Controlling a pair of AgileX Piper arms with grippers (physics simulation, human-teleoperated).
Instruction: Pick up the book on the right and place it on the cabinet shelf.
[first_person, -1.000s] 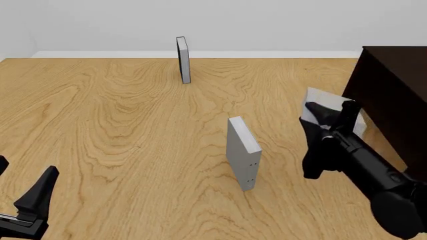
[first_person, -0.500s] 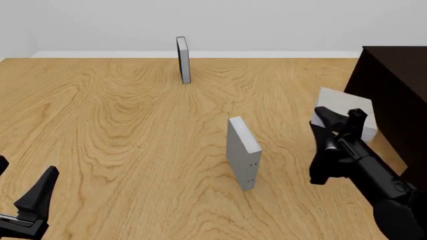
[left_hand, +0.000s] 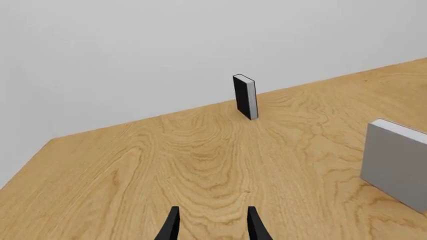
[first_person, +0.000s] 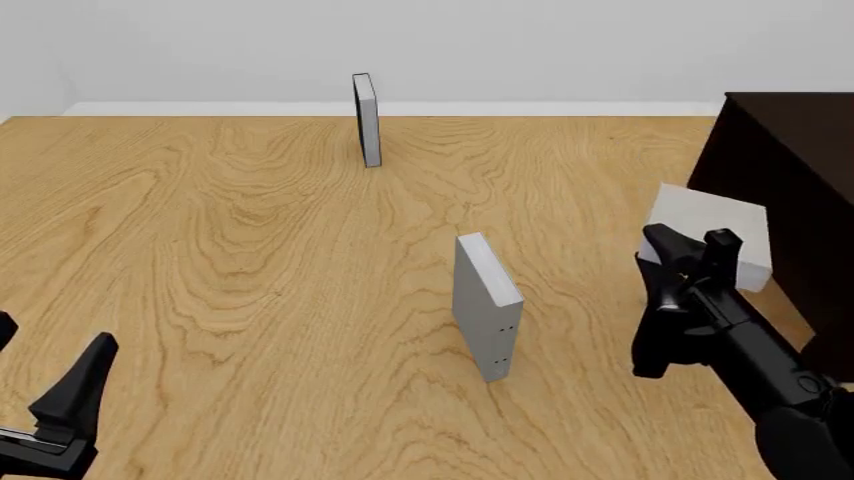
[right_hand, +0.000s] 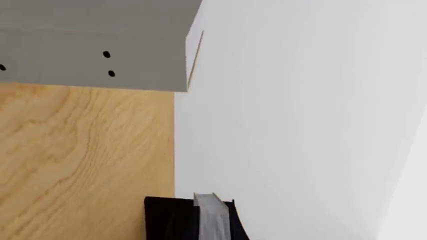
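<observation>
At right of the front view, right gripper (first_person: 685, 252) clamps the book (first_person: 714, 233) beside the cabinet (first_person: 787, 190) (left gripper (first_person: 54, 385) wide, idle). Risk: book clips cabinet edge, slips.

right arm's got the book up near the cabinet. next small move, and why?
Probably keep carrying it right, toward the cabinet. In the front view the right gripper holds the plain grey book off the table, just short of the cabinet's dark side, and no shelf opening shows yet. The dotted book stands clear to the left. The left gripper is open and idle.
</observation>
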